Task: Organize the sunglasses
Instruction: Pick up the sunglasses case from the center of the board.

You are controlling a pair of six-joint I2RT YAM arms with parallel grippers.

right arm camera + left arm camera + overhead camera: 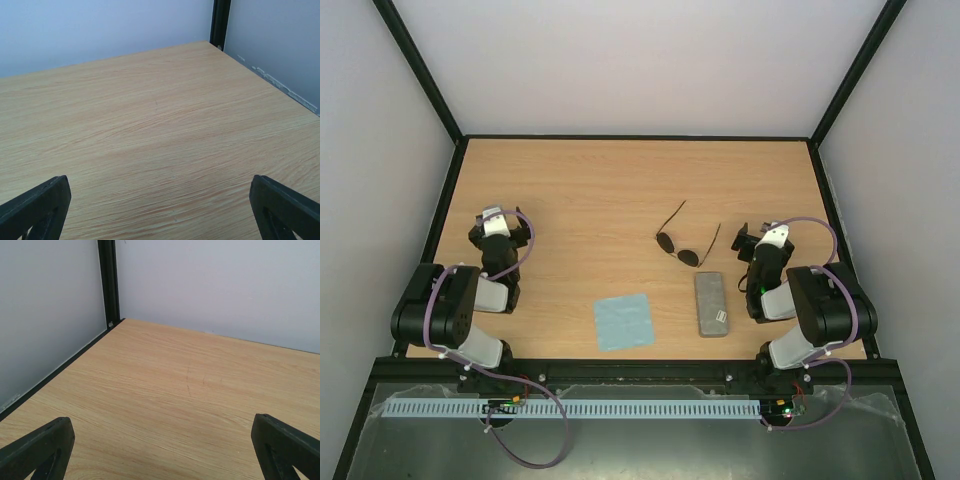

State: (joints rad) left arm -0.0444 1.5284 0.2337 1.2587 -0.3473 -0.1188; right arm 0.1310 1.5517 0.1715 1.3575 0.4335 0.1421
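I am watching the overhead camera, and the sunglasses point(678, 249) are lying on the wooden table point(580, 180), right of centre. Their two round dark lenses point(689, 257) are sitting side by side and the thin temple arms point(672, 217) are lying unfolded, pointing away from me. Just nearer to me, the closed grey case point(712, 304) is lying flat with its long side running front to back, close to the frame but apart from it. The light blue cloth point(623, 321) is lying spread out to the left of the case, near the front edge, touching neither. The right gripper point(160, 210) is facing away from me just to the right of the sunglasses, not touching them. Through its wrist camera I am seeing its dark fingers point(37, 205) at the bottom corners, spread wide, with only bare wood between them. The left gripper point(160, 450) is sitting well apart on the left side of the table. Its fingers are likewise parted wide and gripping nothing, and it is facing the black corner post point(109, 280).
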